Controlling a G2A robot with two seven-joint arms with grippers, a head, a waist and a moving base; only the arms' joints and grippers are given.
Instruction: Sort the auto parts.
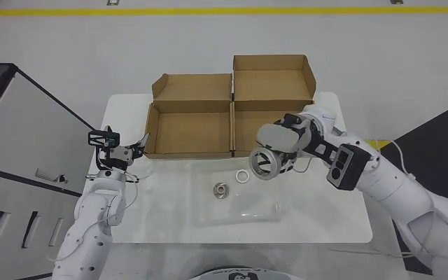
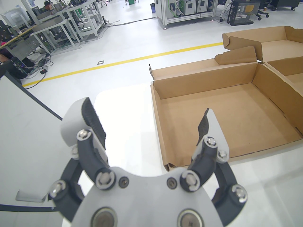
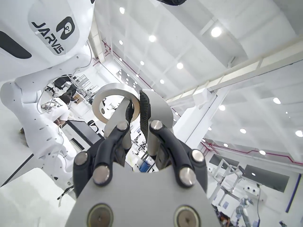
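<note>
My right gripper [image 3: 136,106] is shut on the wall of a large metal ring [image 3: 110,95], held tilted up in the air. From above, that ring [image 1: 265,162] hangs over the table just in front of the right cardboard box [image 1: 245,126]. A small metal bearing [image 1: 222,189] and a white ring [image 1: 242,176] lie on the table near a clear plastic bag [image 1: 241,204]. My left gripper [image 2: 151,128] stands open and holds nothing, at the near left corner of the left cardboard box [image 2: 225,114], low over the table [image 1: 140,210].
Both cardboard boxes [image 1: 189,129] sit side by side at the back of the white table, lids folded back, with bare floors. A dark panel edge [image 1: 42,98] runs along the left of the table.
</note>
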